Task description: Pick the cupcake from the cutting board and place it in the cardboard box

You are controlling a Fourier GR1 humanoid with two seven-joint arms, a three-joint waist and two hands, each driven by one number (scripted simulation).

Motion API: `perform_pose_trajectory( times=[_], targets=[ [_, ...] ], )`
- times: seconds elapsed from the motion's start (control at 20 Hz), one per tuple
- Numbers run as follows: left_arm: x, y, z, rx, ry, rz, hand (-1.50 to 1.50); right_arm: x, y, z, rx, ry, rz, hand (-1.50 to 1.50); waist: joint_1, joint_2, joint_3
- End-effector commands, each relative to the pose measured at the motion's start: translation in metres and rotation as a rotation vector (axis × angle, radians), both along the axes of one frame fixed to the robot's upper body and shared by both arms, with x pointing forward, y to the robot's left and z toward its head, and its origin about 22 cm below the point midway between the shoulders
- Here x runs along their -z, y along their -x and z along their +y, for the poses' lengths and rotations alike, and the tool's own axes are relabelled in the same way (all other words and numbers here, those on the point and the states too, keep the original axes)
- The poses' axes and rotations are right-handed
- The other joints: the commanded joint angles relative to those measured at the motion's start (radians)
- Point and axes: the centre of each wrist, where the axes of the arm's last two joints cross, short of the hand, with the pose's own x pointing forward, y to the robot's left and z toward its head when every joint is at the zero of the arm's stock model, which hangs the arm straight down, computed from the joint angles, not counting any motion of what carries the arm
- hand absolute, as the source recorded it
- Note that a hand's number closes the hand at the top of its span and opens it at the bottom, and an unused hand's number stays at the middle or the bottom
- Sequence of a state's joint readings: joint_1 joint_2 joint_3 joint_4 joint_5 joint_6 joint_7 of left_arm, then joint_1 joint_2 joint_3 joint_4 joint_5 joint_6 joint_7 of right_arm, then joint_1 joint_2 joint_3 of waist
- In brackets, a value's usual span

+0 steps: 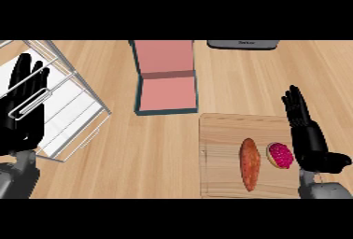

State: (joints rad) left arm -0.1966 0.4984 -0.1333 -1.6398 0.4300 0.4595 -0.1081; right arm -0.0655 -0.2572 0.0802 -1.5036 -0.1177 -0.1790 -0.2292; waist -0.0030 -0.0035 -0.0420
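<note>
My right hand stands over the right edge of the cutting board, fingers straight and pointing away from me, holding nothing. The cupcake lies on the near right part of the board, just to the left of my palm, its pink top showing; it looks slightly longer near-to-far than across. Left of it lies a long orange sweet potato, also running near-to-far, close beside the cupcake, so I judge there is little room on that side. My left hand rests open at the far left inside a wire rack, well apart from the board, so the right hand is clearly the nearer one. The cardboard box sits open on the desk, farther away and to the left of the board. I would close sideways to the left onto the cupcake.
</note>
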Motion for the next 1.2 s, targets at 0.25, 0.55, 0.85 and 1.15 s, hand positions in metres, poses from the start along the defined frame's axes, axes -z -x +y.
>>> perform_pose_trajectory(
  times=[0.25, 0.55, 0.85, 1.15],
  targets=[
    [0.016, 0.014, -0.024, 0.272, -0.229, 0.221, 0.00, 0.041, 0.041, -0.004, 0.290, 0.031, 0.299, -1.50, -0.101, 0.011, 0.041],
    [0.019, 0.036, -0.020, 0.118, -0.144, 0.230, 0.00, 0.044, 0.065, -0.073, 0.318, 0.706, 0.218, -1.50, -0.163, 0.027, 0.031],
    [0.018, 0.045, -0.011, 0.052, -0.155, 0.247, 0.00, 0.023, 0.066, -0.078, 0.275, 0.950, 0.125, -1.50, -0.211, 0.015, 0.026],
    [0.018, 0.054, -0.002, 0.038, -0.153, 0.247, 0.00, 0.015, 0.072, -0.064, 0.209, 1.014, 0.213, -1.50, -0.217, 0.013, 0.026]
  ],
)
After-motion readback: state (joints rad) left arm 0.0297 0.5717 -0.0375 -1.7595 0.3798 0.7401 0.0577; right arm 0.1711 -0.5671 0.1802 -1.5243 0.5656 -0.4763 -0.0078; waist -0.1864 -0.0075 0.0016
